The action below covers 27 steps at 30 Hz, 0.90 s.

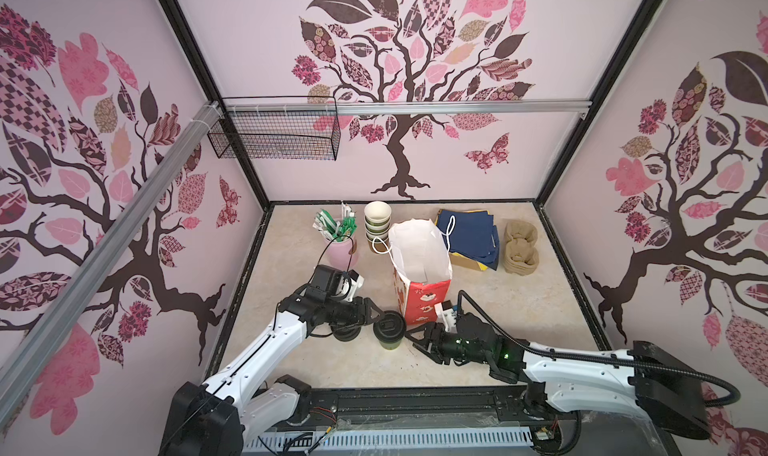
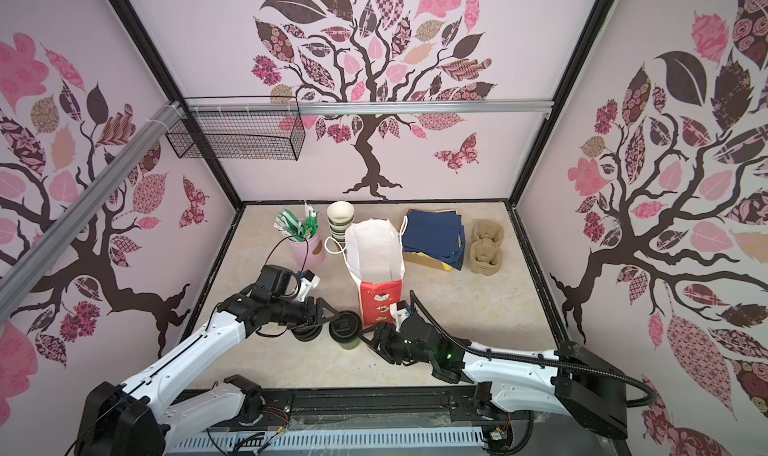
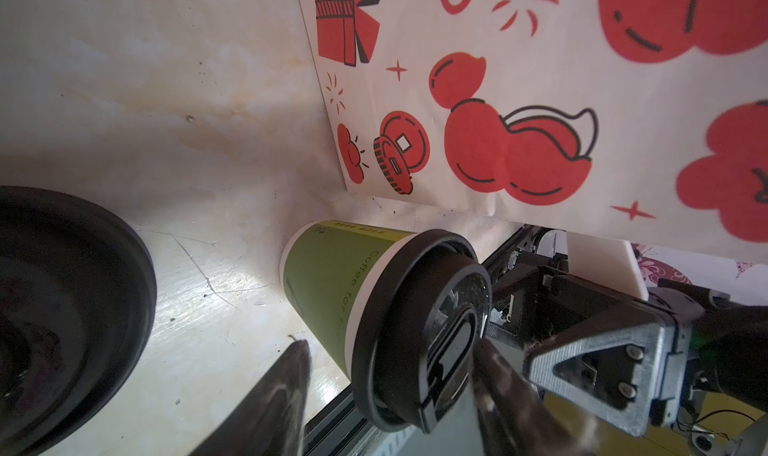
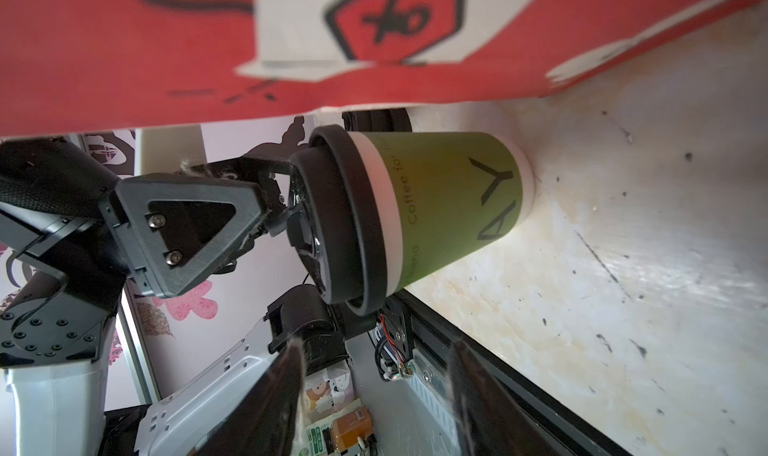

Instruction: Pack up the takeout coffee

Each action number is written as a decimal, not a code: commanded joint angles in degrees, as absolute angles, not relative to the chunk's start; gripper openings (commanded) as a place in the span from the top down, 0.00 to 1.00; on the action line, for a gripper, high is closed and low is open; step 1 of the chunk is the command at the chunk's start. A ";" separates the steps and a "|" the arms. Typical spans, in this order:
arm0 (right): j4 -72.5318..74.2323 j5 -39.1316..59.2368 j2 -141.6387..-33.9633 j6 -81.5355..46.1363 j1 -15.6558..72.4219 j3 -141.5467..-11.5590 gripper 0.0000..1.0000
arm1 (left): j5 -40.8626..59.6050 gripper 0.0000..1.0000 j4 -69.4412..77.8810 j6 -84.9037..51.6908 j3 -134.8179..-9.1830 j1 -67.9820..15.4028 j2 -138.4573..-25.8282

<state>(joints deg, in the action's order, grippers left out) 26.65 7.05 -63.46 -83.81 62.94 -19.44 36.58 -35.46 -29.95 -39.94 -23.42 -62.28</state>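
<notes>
**brewbot:** Any read on the green cup (image 1: pixel 390 339) versus the claws?

**yamfan:** Standing upright on the table (image 1: pixel 498 329), 9 o'clock of the right gripper (image 1: pixel 412 338) and just beside it. That claw spread apart, holding nothing. Same for the left gripper (image 1: pixel 379 314) at the cup's 10 o'clock, one fingertip (image 4: pixel 275 224) on the sip lid (image 1: pixel 389 324).

**brewbot:** Axis?

**yamfan:** Vertical, lid up. Open-mouthed paper bag (image 1: pixel 424 300) at 1 o'clock. Looks like a right-arm side grab.

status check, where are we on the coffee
Left gripper jaws spread at the black plastic lid, grip unclear; right gripper open, just short. Green paper cup upright, not bagged. Red-and-white paper bag open behind it; squat black lid stack close beside.
</notes>
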 commanded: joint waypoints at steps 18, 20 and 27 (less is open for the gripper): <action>33.31 4.52 -70.23 -84.16 63.32 -22.50 0.40 | 38.81 0.42 -34.24 -26.92 -40.31 -23.64 -65.25; 33.16 3.89 -70.14 -84.30 63.35 -22.40 0.40 | 39.03 0.42 -34.02 -26.88 -40.09 -23.64 -65.52; 33.25 3.02 -71.61 -84.03 63.28 -23.38 0.43 | 40.04 0.44 -34.01 -26.21 -39.87 -23.64 -66.08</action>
